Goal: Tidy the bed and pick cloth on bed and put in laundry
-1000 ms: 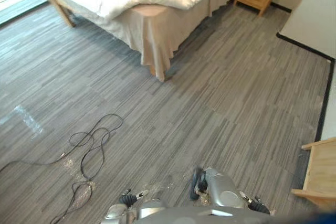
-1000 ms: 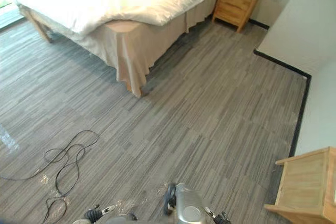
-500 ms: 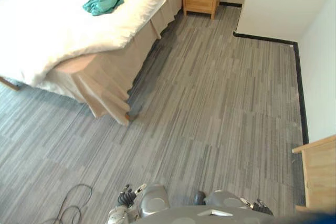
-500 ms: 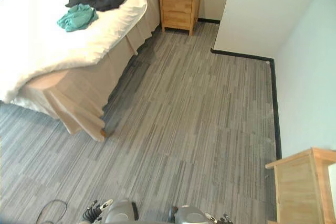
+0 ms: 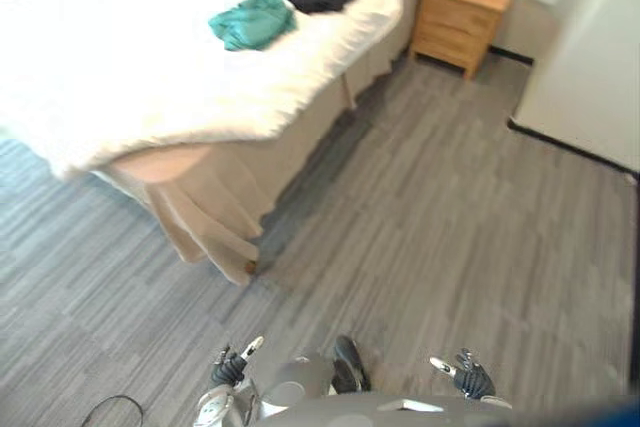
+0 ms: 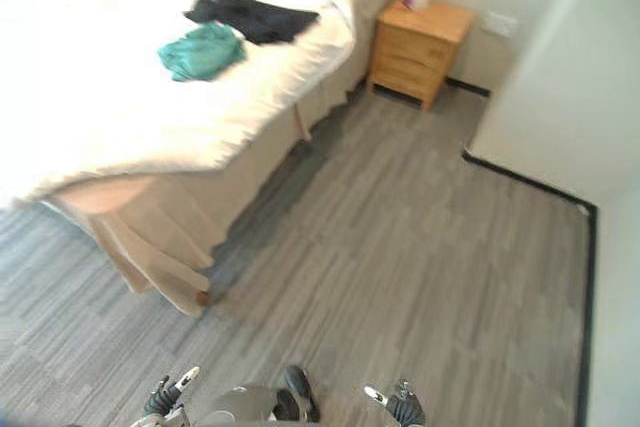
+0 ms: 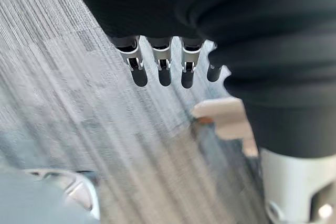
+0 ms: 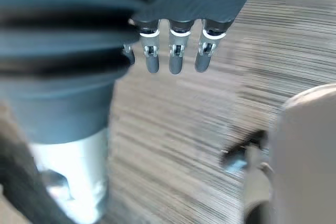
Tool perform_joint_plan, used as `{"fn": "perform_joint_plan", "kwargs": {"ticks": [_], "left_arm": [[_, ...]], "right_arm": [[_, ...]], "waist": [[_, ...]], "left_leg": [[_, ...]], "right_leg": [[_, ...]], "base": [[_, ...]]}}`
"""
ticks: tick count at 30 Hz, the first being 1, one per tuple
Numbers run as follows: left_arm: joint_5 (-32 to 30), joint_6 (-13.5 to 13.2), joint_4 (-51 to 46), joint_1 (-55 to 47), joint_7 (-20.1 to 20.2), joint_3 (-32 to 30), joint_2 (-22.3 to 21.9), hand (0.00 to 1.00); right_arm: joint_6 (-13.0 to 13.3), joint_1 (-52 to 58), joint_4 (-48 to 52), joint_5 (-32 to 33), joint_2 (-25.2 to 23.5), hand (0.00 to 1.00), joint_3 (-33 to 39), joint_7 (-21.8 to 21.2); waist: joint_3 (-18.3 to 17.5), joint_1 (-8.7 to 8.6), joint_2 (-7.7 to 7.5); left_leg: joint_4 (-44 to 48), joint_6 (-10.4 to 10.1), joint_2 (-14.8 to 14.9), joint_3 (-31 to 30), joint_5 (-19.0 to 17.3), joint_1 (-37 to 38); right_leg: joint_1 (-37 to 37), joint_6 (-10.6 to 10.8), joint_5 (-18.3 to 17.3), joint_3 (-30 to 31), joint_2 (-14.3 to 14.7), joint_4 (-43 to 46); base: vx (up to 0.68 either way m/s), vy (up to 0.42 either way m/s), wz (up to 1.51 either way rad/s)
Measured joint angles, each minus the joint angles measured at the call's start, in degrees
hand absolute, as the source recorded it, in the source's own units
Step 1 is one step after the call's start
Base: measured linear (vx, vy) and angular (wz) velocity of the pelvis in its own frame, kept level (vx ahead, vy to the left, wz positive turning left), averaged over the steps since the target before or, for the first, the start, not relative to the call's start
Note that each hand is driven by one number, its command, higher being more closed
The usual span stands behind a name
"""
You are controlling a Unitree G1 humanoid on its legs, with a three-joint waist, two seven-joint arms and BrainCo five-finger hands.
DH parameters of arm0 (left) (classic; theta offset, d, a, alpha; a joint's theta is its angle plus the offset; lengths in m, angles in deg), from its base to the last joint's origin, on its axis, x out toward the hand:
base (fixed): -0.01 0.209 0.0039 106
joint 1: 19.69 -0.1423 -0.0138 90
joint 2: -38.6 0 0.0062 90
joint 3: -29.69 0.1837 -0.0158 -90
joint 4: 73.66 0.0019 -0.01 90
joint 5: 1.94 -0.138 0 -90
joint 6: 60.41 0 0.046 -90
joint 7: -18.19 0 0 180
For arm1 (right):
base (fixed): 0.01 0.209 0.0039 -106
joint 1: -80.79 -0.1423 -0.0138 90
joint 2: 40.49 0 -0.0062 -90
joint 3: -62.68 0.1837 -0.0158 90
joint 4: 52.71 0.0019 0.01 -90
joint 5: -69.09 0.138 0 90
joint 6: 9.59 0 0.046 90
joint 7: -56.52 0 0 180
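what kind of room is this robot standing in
Most likely a bedroom, perhaps a hotel room: a large bed with a white duvet and beige skirt, a light wooden nightstand beside it, and a crumpled teal cloth lying on the duvet.

Left and right eye views: a stereo pair on the head, set high and looking down and forward. Both take in the bed point(image 5: 120, 77), the nightstand point(image 5: 462, 12) and the grey floor point(image 5: 480, 247), from slightly offset positions. Left wrist view: very close behind the left hand point(image 7: 160, 69), facing along its fingers to the floor. Right wrist view: likewise behind the right hand point(image 8: 176, 61).
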Motion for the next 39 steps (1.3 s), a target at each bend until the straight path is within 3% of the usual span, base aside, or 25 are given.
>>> {"fn": "perform_joint_plan", "kwargs": {"ticks": [1, 2, 4, 6, 8, 10, 11, 12, 13, 14, 16, 18, 21, 24, 25, 26, 27, 28, 30, 31, 32, 33, 34, 36, 39], "left_arm": [[0.0, 0.1, 0.5, -0.1, 0.0, 0.5, 0.0, 0.00], [-0.1, 0.1, 0.8, -0.4, -0.1, 1.8, 0.5, 0.00], [-0.4, 0.0, 1.3, -0.3, -0.3, 3.1, 0.9, 0.00], [-0.4, 0.0, 1.3, 0.6, 0.0, 3.7, 1.4, 0.00], [-0.4, 0.1, 1.4, 0.8, 0.1, 3.7, 1.4, 0.00], [-0.4, 0.1, 1.4, 0.3, 0.2, 2.8, 1.0, 0.00], [-0.4, 0.0, 1.3, 0.3, 0.3, 0.7, 0.7, 0.00], [-0.6, 0.0, 1.2, 0.4, 0.7, -1.4, 0.6, 0.00], [-0.8, 0.2, 1.6, 0.3, 0.7, -2.4, 0.3, 0.00], [-1.1, -0.2, 1.1, 0.3, 1.2, -3.6, -1.3, 0.00], [-1.2, -0.9, 1.1, 0.0, 1.5, -6.2, -3.3, 0.00], [-2.0, -1.3, 1.1, -0.2, 1.6, -7.4, -3.6, 0.00], [-3.5, -1.5, 0.3, -0.4, 1.6, -7.9, -3.6, 0.00], [-3.5, -2.4, -2.0, -1.9, 1.9, -10.6, -4.3, 0.00], [-3.4, -2.8, -3.0, -1.9, 1.8, -12.6, -6.0, 0.00], [-3.2, -3.5, -3.4, -2.2, 1.9, -13.3, -6.9, 0.00], [-2.5, -3.7, -3.2, -3.1, 1.9, -13.6, -6.5, 0.00], [-1.9, -3.8, -2.9, -3.3, 1.9, -13.5, -6.3, 0.00], [-0.6, -3.6, -2.1, -3.2, 2.6, -11.4, -5.0, 0.00], [-0.6, -3.5, -2.1, -3.2, 2.9, -10.9, -4.7, 0.00], [-0.7, -3.5, -2.0, -3.0, 3.3, -9.6, -4.1, 0.00], [-0.9, -3.4, -1.9, -3.1, 4.0, -8.1, -4.0, 0.00], [-1.0, -3.4, -1.8, -3.2, 4.1, -7.1, -4.4, 0.00], [-0.9, -2.7, -0.5, -2.2, 4.4, -5.2, -2.5, 0.00], [-0.9, -2.2, 0.1, -1.4, 4.3, -4.5, -1.4, 0.00]], "right_arm": [[-0.1, 0.2, 0.0, 0.0, 0.3, 0.00, -0.1, 0.0], [0.0, 0.1, 0.0, 0.1, 0.5, 0.00, -0.1, 0.2], [0.0, 0.1, 0.0, 0.1, 0.5, 0.00, -0.3, 0.6], [0.0, -0.4, -0.8, 0.6, 0.5, 0.00, -0.7, 1.1], [0.0, -0.6, -1.1, 1.2, 0.5, 0.00, -0.8, 1.1], [0.1, -0.5, -1.1, 2.5, 0.6, 0.00, -1.4, 1.1], [0.2, -0.6, -1.0, 2.8, 0.5, 0.00, -2.6, 1.1], [0.7, -0.6, -0.9, 2.9, -0.2, 0.00, -4.0, 1.0], [0.9, -0.7, -0.8, 3.2, 0.4, 0.00, -4.0, 0.8], [1.3, -1.0, -0.2, 4.0, 1.4, 0.00, -4.9, 1.0], [1.3, -2.3, -0.1, 5.7, 2.9, 0.00, -7.6, 1.1], [1.4, -2.6, 0.3, 6.9, 3.0, 0.00, -9.0, 1.1], [1.3, -2.7, 0.5, 7.3, 2.9, 0.00, -10.0, 1.2], [0.4, -2.3, 0.8, 7.1, 2.3, 0.00, -10.3, 1.3], [0.0, -1.5, 1.8, 7.1, 3.0, 0.00, -10.6, 1.4], [-0.1, -1.2, 2.3, 7.1, 3.6, 0.00, -10.8, 1.7], [-0.5, -0.6, 2.5, 7.1, 3.8, 0.00, -11.2, 2.4], [-0.7, -0.3, 2.5, 6.9, 3.7, 0.00, -11.3, 2.6], [-1.7, -0.3, 1.4, 6.5, 3.7, 0.00, -10.7, 2.9], [-1.9, -0.4, 1.1, 6.5, 3.7, 0.00, -10.6, 2.9], [-2.0, -0.6, 0.7, 6.5, 3.6, 0.00, -10.2, 2.7], [-2.0, -0.5, 0.6, 6.2, 3.8, 0.00, -9.3, 2.1], [-2.0, -0.3, 0.6, 6.0, 4.6, 0.00, -8.9, 1.8], [-2.0, -0.9, -1.2, 4.4, 4.3, 0.00, -8.8, 1.0], [-1.5, -0.7, -1.5, 4.4, 2.9, 0.00, -8.1, 1.2]], "waist": [[-0.2, -0.51, 0.39], [-0.2, -0.52, 0.99], [-0.2, -1.10, 0.99], [-0.4, -1.04, 0.28], [-0.3, -1.32, 0.38], [-0.2, -1.25, 0.45], [-0.1, -1.10, -0.11], [0.4, -1.20, -1.07], [0.6, -1.49, -0.89], [0.8, -1.23, 0.79], [1.6, -1.05, 2.18], [1.8, -1.16, 2.00], [1.8, -1.32, 1.62], [1.2, -1.37, 0.80], [0.9, -1.31, 2.33], [1.3, -1.11, 3.33], [1.6, -0.93, 3.04], [1.6, -0.94, 2.99], [1.4, -1.00, 2.60], [1.5, -0.97, 2.49], [1.6, -1.15, 2.19], [1.5, -0.98, 2.78], [1.4, -0.98, 4.18], [1.2, -0.96, 2.28], [1.3, -1.03, 1.06]], "left_leg": [[-0.7, -0.2, 0.0, -2.0, 0.0, 1.7], [-2.3, -1.6, -0.1, -6.0, 0.8, 4.8], [-4.3, -2.5, 0.1, -12.6, 1.4, 8.3], [-6.0, -3.8, 0.7, -20.7, 1.2, 9.6], [-6.3, -5.6, 1.5, -26.3, 1.1, 9.9], [-6.1, -7.1, 2.6, -30.1, 0.2, 10.9], [-5.4, -8.8, 3.0, -31.2, -0.8, 11.2], [-3.6, -11.1, 3.0, -30.4, -2.6, 11.0], [-2.8, -11.7, 4.6, -28.1, -3.8, 10.9], [-2.7, -12.3, 6.9, -22.2, -4.0, 11.3], [-4.7, -13.2, 8.7, -21.1, -3.4, 13.5], [-5.8, -14.9, 9.4, -21.0, -2.3, 14.6], [-3.3, -15.1, 10.0, -19.6, -1.6, 14.7], [16.5, -16.7, 11.3, -16.9, -2.5, 5.8], [29.9, -17.2, 14.9, -15.1, -0.3, -0.9], [37.5, -17.4, 17.7, -13.9, 3.2, -4.0], [44.6, -17.1, 20.9, -11.8, 6.9, -6.4], [46.7, -16.6, 22.5, -10.7, 5.7, -7.0], [40.2, -16.1, 25.7, -5.4, 0.1, -7.5], [35.3, -16.5, 25.2, -4.6, -0.8, -7.2], [23.6, -17.0, 22.6, -4.3, -0.7, -6.1], [7.9, -18.2, 19.2, -5.8, 3.9, -3.1], [1.6, -17.7, 18.6, -7.0, 8.4, -2.5], [-5.4, -16.4, 14.7, -5.8, 10.5, 1.1], [-9.3, -15.8, 12.5, -4.3, 11.3, 3.5]], "right_leg": [[-1.9, -0.2, -1.0, -0.1, -0.8, 1.9], [-4.6, 0.5, -3.2, -0.2, -2.4, 2.2], [-8.5, 0.2, -5.9, 0.8, -4.4, -2.2], [-13.2, -0.2, -7.1, 5.5, -4.3, -16.2], [-14.4, -0.2, -6.6, 9.4, -2.5, -28.5], [-14.7, -0.7, -3.4, 12.1, -0.2, -38.3], [-14.7, -1.7, 0.7, 13.0, 0.4, -44.5], [-13.7, -1.7, 7.7, 12.8, 0.0, -47.2], [-12.6, -1.9, 8.1, 10.9, 0.4, -47.0], [-12.6, -2.6, 7.3, 9.0, 1.1, -45.1], [-12.5, -3.9, 4.6, 7.8, 2.1, -42.0], [-11.5, -4.2, 3.4, 6.6, 2.4, -41.3], [-9.5, -5.3, 0.6, 5.0, 2.5, -41.4], [-7.6, -6.1, -1.8, 4.8, 2.2, -43.7], [-6.3, -6.2, -1.7, 4.7, 3.9, -45.1], [-4.4, -6.7, -1.4, 4.7, 5.2, -46.4], [-1.6, -7.7, -1.3, 5.2, 6.0, -48.3], [-0.5, -7.7, -1.4, 5.2, 6.0, -48.9], [1.9, -8.0, -1.2, 6.2, 5.4, -50.3], [1.9, -7.3, -0.8, 6.3, 4.8, -50.4], [2.1, -6.7, -0.7, 6.8, 3.3, -50.1], [1.9, -5.4, -0.9, 8.2, 2.4, -49.8], [1.6, -4.4, -1.0, 8.9, 2.9, -49.8], [1.2, -2.7, -0.6, 10.7, 0.4, -51.4], [2.1, -2.5, -0.6, 11.3, -1.3, -52.8]], "base": [[0.58, 0.004, 1.69], [0.43, -0.025, 1.71], [0.39, -0.066, 1.81], [0.32, -0.140, 1.80], [0.27, -0.193, 1.62], [0.29, -0.253, 1.24], [0.30, -0.316, 1.00], [0.30, -0.320, 1.04], [0.25, -0.300, 0.86], [0.19, -0.212, 0.53], [0.26, -0.249, 0.25], [0.19, -0.200, 0.21], [0.10, -0.144, 0.23], [0.03, -0.125, 0.09], [0.05, -0.115, -0.08], [0.16, -0.133, -0.27], [0.19, -0.083, -0.28], [0.24, -0.092, -0.27], [0.20, -0.031, -0.26], [0.20, 0.072, -0.25], [0.20, 0.141, -0.29], [0.20, 0.166, -0.32], [0.20, 0.184, -0.40], [0.19, 0.155, -0.27], [0.14, 0.079, -0.15]]}}
